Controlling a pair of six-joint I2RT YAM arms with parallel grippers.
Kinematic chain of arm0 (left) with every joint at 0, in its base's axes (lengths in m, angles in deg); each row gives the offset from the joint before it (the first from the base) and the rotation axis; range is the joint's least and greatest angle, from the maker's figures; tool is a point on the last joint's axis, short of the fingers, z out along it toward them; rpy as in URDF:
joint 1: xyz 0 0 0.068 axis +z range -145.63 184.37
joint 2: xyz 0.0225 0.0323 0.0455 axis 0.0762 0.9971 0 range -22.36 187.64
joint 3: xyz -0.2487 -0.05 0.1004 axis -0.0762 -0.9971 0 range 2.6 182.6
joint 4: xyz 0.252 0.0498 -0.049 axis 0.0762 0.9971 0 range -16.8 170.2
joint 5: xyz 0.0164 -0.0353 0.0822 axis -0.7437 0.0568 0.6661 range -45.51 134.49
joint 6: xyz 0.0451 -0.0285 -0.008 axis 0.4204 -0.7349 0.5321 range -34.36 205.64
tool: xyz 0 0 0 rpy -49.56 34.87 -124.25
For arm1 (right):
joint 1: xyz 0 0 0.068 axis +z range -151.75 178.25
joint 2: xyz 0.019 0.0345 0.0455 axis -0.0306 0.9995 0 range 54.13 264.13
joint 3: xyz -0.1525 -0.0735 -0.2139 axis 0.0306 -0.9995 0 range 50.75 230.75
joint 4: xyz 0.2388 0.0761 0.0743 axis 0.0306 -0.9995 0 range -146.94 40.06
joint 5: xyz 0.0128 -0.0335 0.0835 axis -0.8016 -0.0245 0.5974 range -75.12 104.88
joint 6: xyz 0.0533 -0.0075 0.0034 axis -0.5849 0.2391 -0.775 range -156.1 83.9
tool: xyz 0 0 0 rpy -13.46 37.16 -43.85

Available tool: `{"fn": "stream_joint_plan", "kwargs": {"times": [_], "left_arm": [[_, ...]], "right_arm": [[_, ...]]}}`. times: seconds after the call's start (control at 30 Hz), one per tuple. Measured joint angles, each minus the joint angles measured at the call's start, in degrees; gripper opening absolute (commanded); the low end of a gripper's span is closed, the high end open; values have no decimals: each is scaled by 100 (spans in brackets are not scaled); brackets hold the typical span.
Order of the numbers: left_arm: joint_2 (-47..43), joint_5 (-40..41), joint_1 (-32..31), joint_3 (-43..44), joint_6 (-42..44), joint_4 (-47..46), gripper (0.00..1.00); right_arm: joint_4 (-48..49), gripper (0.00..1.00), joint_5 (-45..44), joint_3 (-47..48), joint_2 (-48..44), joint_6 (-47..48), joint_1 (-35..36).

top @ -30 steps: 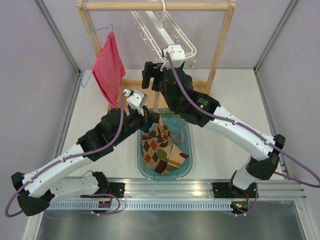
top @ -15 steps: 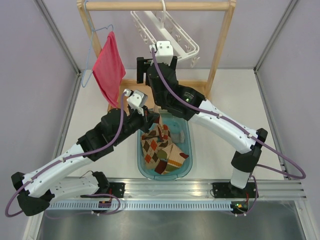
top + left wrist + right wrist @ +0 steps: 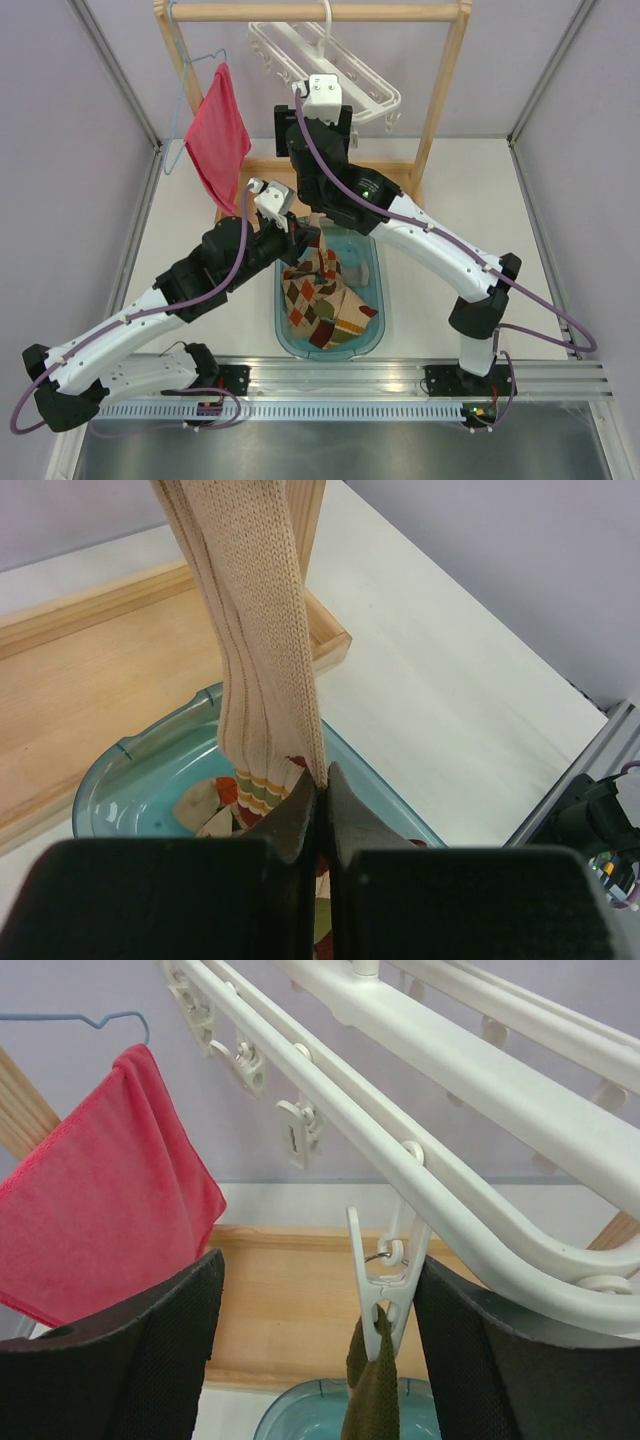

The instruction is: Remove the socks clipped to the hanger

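Observation:
The white hanger (image 3: 335,55) hangs from a wooden rail; it also shows in the right wrist view (image 3: 450,1070). My right gripper (image 3: 320,1360) is open and straddles a white clip (image 3: 385,1280) that pinches the top of a dark olive sock (image 3: 375,1400). Its fingers stand on either side of the clip, apart from it. My left gripper (image 3: 322,780) is shut on the edge of a hanging beige ribbed sock (image 3: 255,630), just above its striped band. Argyle socks (image 3: 325,305) lie in the teal basin (image 3: 372,260).
A red-pink cloth (image 3: 218,135) hangs on a thin blue wire hanger (image 3: 90,1018) at the left of the wooden rack (image 3: 445,90). Several free clips (image 3: 300,1125) dangle along the hanger's bars. The rack's wooden base (image 3: 90,680) lies behind the basin.
My right arm has moved left and back, bringing its open gripper around a clip on the hanger. The hanger has swung a little. My left arm has stayed still.

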Motion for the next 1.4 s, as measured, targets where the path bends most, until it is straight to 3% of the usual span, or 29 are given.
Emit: {"fn": "stream_joint_plan", "kwargs": {"times": [0.1, 0.2, 0.23, 0.27, 0.73, 0.77, 0.87, 0.9, 0.93, 1.03, 1.4], "left_arm": [[0, -2, 0, 0, 0, 0, 2], [0, -2, 0, 0, 0, 0, 2], [0, -2, 0, 0, 0, 0, 2], [0, -7, 0, 0, 0, 0, 2], [0, -46, -11, 0, 0, 33, 2], [0, -46, -11, 0, 0, 33, 2], [0, -44, -11, 0, 0, 33, 2], [0, -39, -11, 0, 0, 33, 2], [0, -35, -13, 0, 2, 33, 2], [0, -4, -11, 0, 2, 33, 2], [-15, 114, -11, -22, 0, 33, 2]], "right_arm": [[-9, 59, -85, 59, 52, 74, -7], [-11, 27, -166, 76, 66, 160, -17], [-11, 8, -184, 87, 66, 179, -24], [-9, 1, -199, 105, 66, 205, -33], [11, 1, -234, 199, 66, 205, -125], [17, 2, -210, 197, 66, 203, -127], [42, 48, -173, 164, 63, 164, -127], [63, 74, -149, 125, 59, 127, -127], [85, 78, -120, 76, 48, 57, -127], [96, 85, 61, -240, -37, -7, -127], [153, 87, 789, -2321, -1351, -538, -125]]}}
